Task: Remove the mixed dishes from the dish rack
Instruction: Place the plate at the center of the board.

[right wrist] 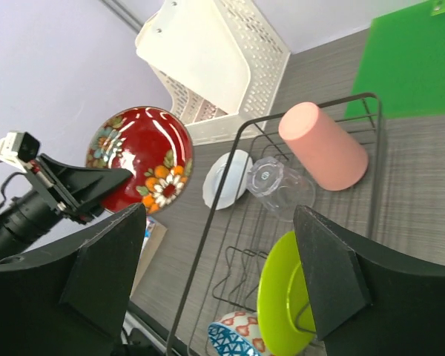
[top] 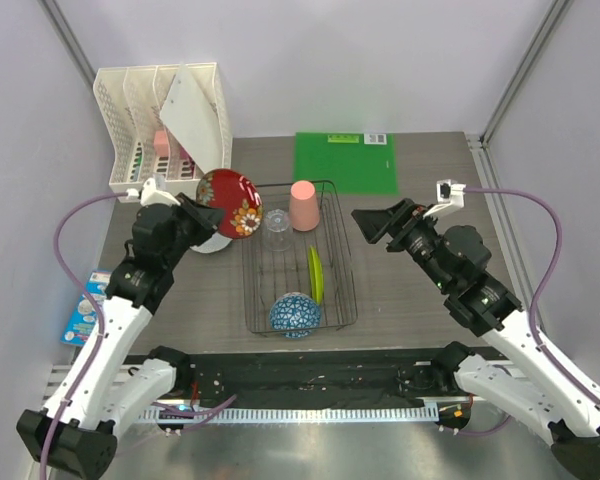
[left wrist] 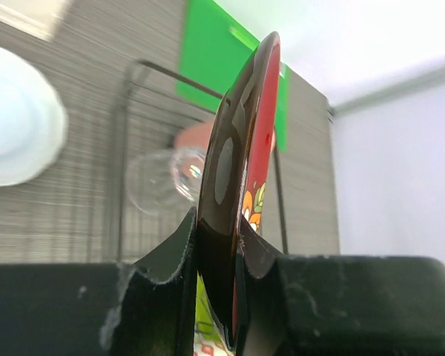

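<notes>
Bowl: blue-and-white bowl (top: 295,313) at lower centre, in the near end of the dish rack (top: 352,298).
Yellow-green plate (top: 315,273): on edge, mid-rack.
Right gripper (top: 372,226): jaws spread, empty, right of rack.
Left gripper (left wrist: 216,226): clenched on the dark red plate (top: 230,203), left of rack, over the white plate (top: 212,243).
Far end: tumbler (top: 276,228), pink cup (top: 303,205).

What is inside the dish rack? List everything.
Inside the dish rack: salmon-pink cup, upside down; clear glass tumbler; yellow-green plate on edge; blue-and-white bowl. Anything under the cup is hidden.

White lattice organizer (top: 130,115) back left — green mat (top: 345,162) back centre.
</notes>
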Available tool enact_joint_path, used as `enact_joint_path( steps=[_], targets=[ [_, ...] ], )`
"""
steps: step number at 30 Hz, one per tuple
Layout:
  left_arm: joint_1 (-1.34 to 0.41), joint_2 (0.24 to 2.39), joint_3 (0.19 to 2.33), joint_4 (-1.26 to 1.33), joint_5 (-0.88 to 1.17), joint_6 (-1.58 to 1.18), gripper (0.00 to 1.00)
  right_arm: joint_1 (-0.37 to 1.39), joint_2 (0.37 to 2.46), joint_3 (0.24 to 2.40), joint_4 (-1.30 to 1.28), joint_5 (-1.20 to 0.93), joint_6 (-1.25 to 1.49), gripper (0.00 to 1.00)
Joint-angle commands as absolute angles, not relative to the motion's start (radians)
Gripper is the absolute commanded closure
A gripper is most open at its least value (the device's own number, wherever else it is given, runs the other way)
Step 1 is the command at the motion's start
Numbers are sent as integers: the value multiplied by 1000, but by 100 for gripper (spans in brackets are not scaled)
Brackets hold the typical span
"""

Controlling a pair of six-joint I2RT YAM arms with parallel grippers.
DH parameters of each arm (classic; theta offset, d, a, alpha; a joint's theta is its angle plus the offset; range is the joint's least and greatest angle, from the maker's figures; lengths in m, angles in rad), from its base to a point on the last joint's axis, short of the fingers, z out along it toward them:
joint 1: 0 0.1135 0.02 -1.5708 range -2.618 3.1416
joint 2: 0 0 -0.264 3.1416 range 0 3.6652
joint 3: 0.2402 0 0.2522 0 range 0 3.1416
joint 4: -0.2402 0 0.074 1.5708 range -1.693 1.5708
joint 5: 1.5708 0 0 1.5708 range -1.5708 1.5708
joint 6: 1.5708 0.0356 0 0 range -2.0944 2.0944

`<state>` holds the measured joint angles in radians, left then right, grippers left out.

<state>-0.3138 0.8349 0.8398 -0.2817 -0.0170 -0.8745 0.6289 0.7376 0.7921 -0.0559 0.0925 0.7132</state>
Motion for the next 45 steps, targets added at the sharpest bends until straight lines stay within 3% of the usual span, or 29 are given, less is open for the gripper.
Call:
enact_joint_path(
  steps=[1, 6, 10, 16, 26, 35, 45],
  targets=[
    [-241, 856, 936, -324, -165, -862, 100, 630, 696, 773, -112, 164, 647, 15],
    [-147, 911, 927, -344, -213, -911, 100, 630, 647, 747, -133, 153, 629, 16],
    [-4, 1011, 858, -266, -69, -997, 100, 630, 623, 736, -149, 150, 606, 16],
    [144, 1126, 704, 33, 141, -1129, 100, 630, 594, 721, -158, 140, 584, 17],
    [166, 1394, 661, 435, 290, -1196, 100, 632, 583, 686, -149, 132, 592, 17],
    [164, 1546, 649, 474, 316, -1203, 100, 632, 591, 673, -147, 141, 595, 17],
    [166, 1549, 683, 272, 264, -1154, 97, 630, 615, 647, -118, 135, 614, 17]
  ],
)
